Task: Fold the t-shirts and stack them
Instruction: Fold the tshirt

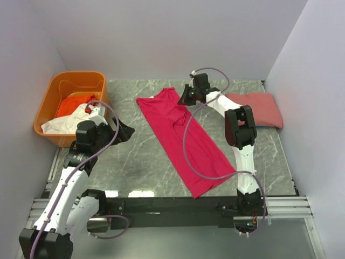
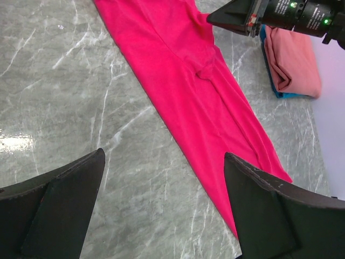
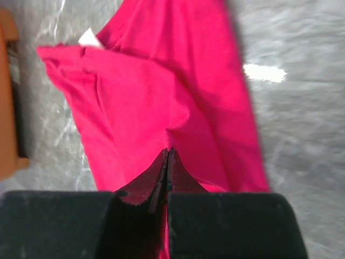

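Observation:
A large crimson-pink t-shirt lies as a long folded band, diagonal across the marble table. My right gripper sits at the band's far right edge, shut, with a pinch of the crimson cloth between its fingertips. The left wrist view shows that gripper's tip against the crimson shirt. My left gripper hovers left of the shirt, open and empty. A folded salmon-pink t-shirt rests on a blue one at the far right.
An orange plastic tub at the far left holds an orange shirt and a white one. White walls close in the table on three sides. The salmon stack lies close behind my right arm.

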